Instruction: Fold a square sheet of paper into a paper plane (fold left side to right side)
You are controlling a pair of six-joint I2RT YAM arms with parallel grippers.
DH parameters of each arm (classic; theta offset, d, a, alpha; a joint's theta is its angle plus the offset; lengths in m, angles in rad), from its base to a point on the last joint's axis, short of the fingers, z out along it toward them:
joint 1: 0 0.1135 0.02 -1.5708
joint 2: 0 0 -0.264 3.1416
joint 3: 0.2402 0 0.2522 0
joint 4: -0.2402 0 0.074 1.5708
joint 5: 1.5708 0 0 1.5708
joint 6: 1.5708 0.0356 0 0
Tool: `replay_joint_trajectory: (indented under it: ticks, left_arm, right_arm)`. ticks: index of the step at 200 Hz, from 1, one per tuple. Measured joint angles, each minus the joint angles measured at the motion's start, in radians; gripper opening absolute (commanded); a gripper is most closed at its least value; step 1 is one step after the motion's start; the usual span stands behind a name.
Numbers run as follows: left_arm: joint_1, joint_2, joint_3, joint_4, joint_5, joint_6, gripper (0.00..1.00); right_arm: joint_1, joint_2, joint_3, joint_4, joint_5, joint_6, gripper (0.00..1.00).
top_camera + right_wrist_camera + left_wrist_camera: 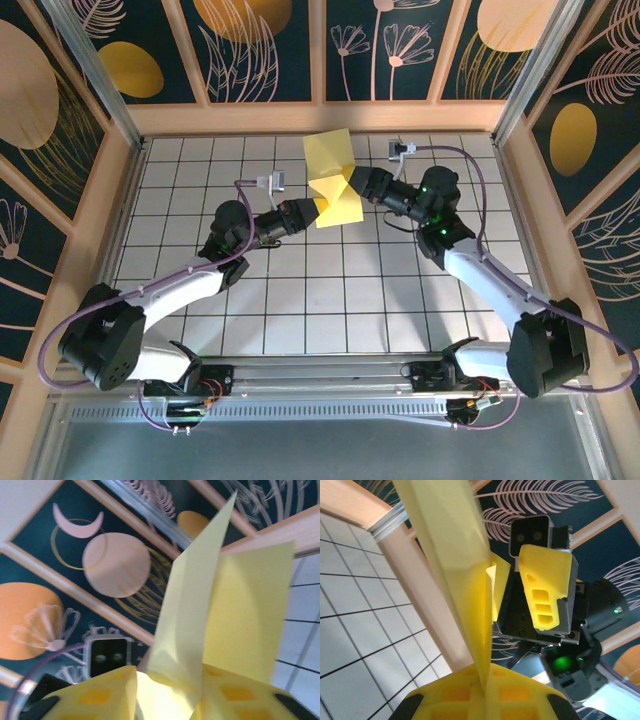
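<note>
**A:** Start from the near edge. What is the room like?

**B:** A metal rail runs along the near edge of the worktop, carrying both arm bases. The worktop is white, ruled into a grid of dark lines, with a pale wooden rim around it.

**A:** And the arms?

**B:** The left arm and the right arm both reach inward and meet over the far middle of the worktop, a little short of its far edge.

**A:** Where is the paper?

**B:** The yellow sheet of paper is lifted off the worktop between the two tools. It is creased, and one flap stands up toward the far rim.

**A:** How are the tools set?

**B:** The left gripper is clamped tight on the sheet's lower edge; its wrist camera shows the paper pinched between the yellow pads. The right gripper has its jaws partly apart, with pale yellow paper filling the gap between them. The paper runs through that gap. It may be brushing one pad, but the close view is too blurred to say.

**A:** What lies beyond?

**B:** Aluminium posts stand at the far corners. Behind them are dark wall panels painted with golden ovals and pale leaf outlines.
</note>
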Motion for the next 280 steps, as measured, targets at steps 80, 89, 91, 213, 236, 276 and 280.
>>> replay_joint_trajectory:
  ticks: [80,89,91,213,236,276,280]
  left_arm:
    - [-0.069,0.102,0.478,-1.01,-0.375,0.43,0.0]
    - [-0.087,0.134,0.517,-1.102,-0.43,0.456,0.0]
    - [-0.09,0.14,0.524,-1.119,-0.441,0.461,0.0]
    - [-0.375,0.505,0.856,-1.9,-1.18,0.208,0.0]
    - [-0.396,0.605,0.842,-1.937,-1.207,0.142,0.0]
    - [-0.405,0.669,0.795,-1.896,-1.171,0.116,0.04]
    - [-0.405,0.674,0.795,-1.886,-1.163,0.117,0.06]
  right_arm:
    - [0.0,-0.086,0.069,-0.582,0.553,-0.473,0.78]
    - [-0.001,-0.086,0.07,-0.631,0.624,-0.512,0.83]
    - [-0.002,-0.086,0.07,-0.644,0.641,-0.515,0.84]
    - [-0.092,-0.078,-0.04,-0.747,0.9,-0.569,0.99]
    - [-0.104,-0.079,-0.051,-0.742,0.891,-0.564,0.99]
    - [-0.114,-0.079,-0.07,-0.721,0.858,-0.552,0.99]
    - [-0.114,-0.079,-0.073,-0.717,0.853,-0.55,0.99]
